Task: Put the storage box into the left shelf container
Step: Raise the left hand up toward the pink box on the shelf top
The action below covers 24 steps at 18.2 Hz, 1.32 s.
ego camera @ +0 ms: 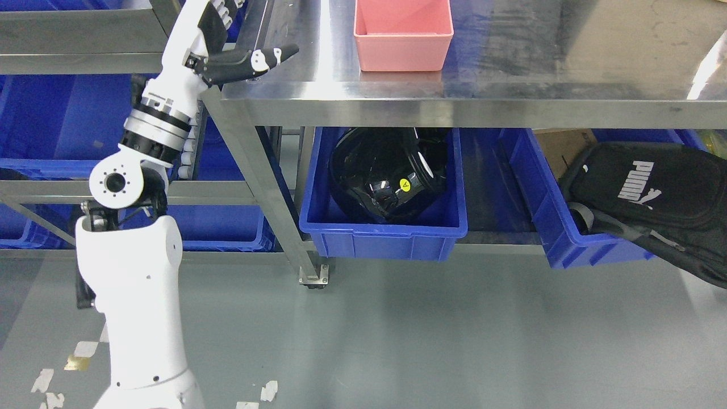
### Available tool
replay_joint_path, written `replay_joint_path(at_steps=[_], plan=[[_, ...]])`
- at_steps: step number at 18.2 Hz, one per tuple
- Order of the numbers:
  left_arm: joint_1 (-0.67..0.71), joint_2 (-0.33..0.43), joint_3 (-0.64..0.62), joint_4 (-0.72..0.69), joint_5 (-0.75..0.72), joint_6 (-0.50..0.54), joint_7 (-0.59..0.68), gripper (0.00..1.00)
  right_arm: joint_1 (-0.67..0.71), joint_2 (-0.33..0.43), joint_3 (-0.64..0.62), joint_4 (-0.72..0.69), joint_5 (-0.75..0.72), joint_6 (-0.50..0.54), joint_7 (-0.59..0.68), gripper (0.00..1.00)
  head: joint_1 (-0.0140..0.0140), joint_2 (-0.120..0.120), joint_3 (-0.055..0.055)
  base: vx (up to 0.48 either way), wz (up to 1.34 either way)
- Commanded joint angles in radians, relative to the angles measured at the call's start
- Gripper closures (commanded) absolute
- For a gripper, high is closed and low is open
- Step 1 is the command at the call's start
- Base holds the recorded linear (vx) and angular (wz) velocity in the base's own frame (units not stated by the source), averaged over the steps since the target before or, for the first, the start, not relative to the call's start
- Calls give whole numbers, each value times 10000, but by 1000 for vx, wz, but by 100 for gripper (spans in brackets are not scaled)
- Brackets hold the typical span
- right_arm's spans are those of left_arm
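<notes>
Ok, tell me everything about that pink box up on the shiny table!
The pink box looks like smooth plastic, rectangular, with an open top and a slightly thicker rim. It appears empty inside, though its far end is cut off by the picture's top edge. It stands upright on the steel table, near the front edge, and its colour reflects faintly in the metal. Nothing else touches it. The left hand is off to its left, apart from it, thumb pointing its way.

Brushed, reflective steel table (511,62); matt pink plastic storage box (403,40); blue plastic bins (386,233), slight sheen; glossy black helmet (386,170); matt black cloth bag (653,193); smooth white plastic arm shell (136,295).
</notes>
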<state>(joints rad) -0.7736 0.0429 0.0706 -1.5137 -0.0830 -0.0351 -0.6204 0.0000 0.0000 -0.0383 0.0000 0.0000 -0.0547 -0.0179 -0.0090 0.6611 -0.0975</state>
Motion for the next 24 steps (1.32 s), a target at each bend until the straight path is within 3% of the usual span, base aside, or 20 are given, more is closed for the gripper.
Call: replay_joint_path(at_steps=[1,5,8,13,24], plan=[[-2415,768,-1499,2462,-1668,136,-1616,1,-185,-175,0,-174,0,-5,-5,1,0,0,0,1,14],[-3796,387,-3372,4455,-2435,121,-1972,1,-185,-175,0,-174,0,-5,-5,1,0,0,0,0,4],[-4672,-254,-3865,5670,-3248,121,-2598,1,-185,-175,0,-174,0,-5,-5,1,0,0,0,0,0],[-4705,-254,-4141,6116,-4277,121,-3490,1,-185,-175,0,-174,0,-5,-5,1,0,0,0,0,0],[-5378,-254,-4464,7098,-4968,-17,-3046,1,-185,-175,0,-174,0,-5,-5,1,0,0,0,0,0]])
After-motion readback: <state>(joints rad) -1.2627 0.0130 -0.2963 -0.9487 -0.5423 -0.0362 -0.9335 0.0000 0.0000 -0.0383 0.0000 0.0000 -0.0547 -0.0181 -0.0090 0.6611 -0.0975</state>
